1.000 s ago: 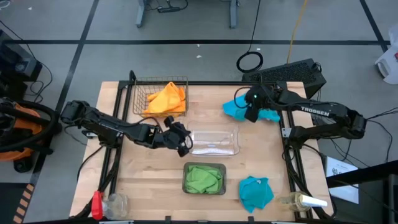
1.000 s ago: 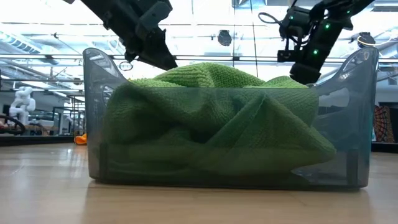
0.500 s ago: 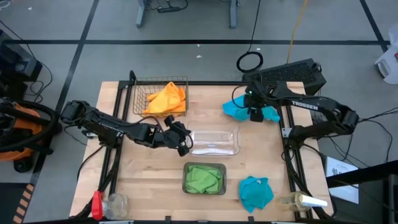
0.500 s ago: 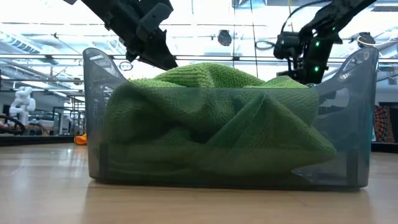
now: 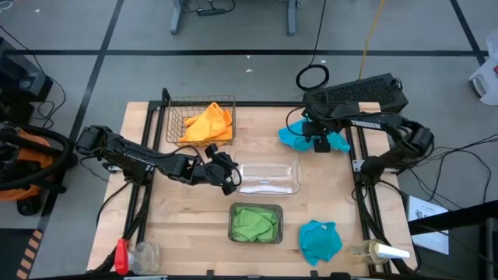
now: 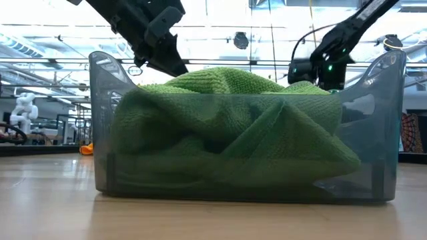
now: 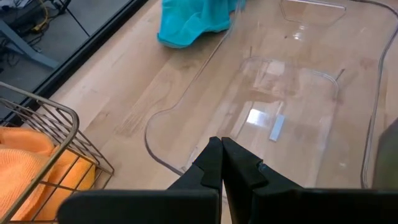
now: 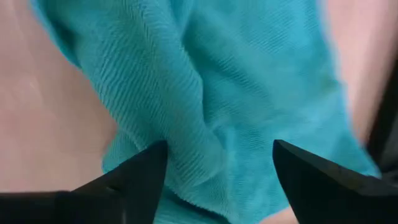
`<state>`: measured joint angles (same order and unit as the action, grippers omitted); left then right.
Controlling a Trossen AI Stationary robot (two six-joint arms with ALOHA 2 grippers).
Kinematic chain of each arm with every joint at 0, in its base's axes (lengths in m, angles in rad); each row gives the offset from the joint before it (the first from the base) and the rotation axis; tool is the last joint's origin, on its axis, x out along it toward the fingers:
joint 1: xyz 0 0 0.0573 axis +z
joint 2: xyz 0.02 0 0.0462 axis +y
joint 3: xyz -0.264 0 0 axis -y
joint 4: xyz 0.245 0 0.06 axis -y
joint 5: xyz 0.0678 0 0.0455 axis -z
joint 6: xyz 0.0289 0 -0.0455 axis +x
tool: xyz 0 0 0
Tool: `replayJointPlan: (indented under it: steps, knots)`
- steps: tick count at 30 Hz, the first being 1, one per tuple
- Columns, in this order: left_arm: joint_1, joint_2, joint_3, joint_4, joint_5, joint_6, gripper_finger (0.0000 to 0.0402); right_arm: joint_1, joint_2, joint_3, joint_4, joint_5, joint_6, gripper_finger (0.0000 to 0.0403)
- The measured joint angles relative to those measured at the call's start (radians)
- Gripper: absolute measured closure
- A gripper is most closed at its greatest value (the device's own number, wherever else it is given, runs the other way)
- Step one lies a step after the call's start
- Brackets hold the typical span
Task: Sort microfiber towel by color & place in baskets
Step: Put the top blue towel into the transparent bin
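My right gripper (image 5: 315, 138) is open, low over the far teal-blue towel (image 5: 292, 138) on the table's far right. In the right wrist view its fingers (image 8: 134, 180) stand on either side of a raised fold (image 8: 186, 124). A second teal-blue towel (image 5: 319, 239) lies crumpled near the near edge. Green towels (image 5: 254, 223) fill the grey tray (image 6: 100, 120). Orange-yellow towels (image 5: 208, 124) sit in the wire basket (image 5: 173, 117). My left gripper (image 5: 228, 177) is shut, hovering at the left end of the clear tray (image 5: 268, 177), shown close in the left wrist view (image 7: 292, 93). My right gripper comes at the far teal-blue towel from above, pointing down, its open fingers straddling a raised fold (image 8: 205, 155) of the cloth. The towel lies crumpled on the table. Whether the fingertips touch the cloth, I cannot tell.
A bottle (image 5: 379, 250) lies at the near right corner, and a red-handled object with a clear jar (image 5: 132, 255) at the near left. A black box (image 5: 362, 92) sits just past the far right edge. Bare wood shows between the clear tray and the far towel.
My right gripper has moved down onto the far teal-blue towel, dropping lower in the low view, while its arm folded toward the table's right edge. The towels have stayed where they were.
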<state>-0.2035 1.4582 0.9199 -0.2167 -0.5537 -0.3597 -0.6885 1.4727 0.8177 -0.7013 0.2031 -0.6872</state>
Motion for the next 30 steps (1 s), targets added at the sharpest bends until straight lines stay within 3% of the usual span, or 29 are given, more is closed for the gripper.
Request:
replayJointPlan:
  steps: [4,10,12,17,23,30]
  knots:
    - [0.000,0.000,0.000,-0.002,0.000,-0.001,0.0393,-0.006,0.087,-0.001,0.022,0.031,-0.005,0.0172]
    - [0.000,0.000,0.000,-0.002,0.000,-0.001,0.0393,-0.001,0.126,0.000,0.019,0.033,0.074,0.0353]
    - [0.000,0.000,0.000,-0.002,0.000,-0.001,0.0393,0.007,0.114,0.000,-0.001,0.032,0.121,0.0387]
    - [0.000,0.000,0.000,-0.002,0.000,-0.001,0.0393,0.086,0.018,0.022,-0.094,0.026,0.282,0.0398]
    - [0.000,0.000,0.000,0.002,0.000,-0.002,0.0393,0.269,-0.174,0.120,-0.264,0.042,0.615,0.0400]
    - [0.000,0.000,0.000,0.061,0.000,0.005,0.0393,0.616,-0.333,0.309,-0.334,0.249,0.919,0.0402]
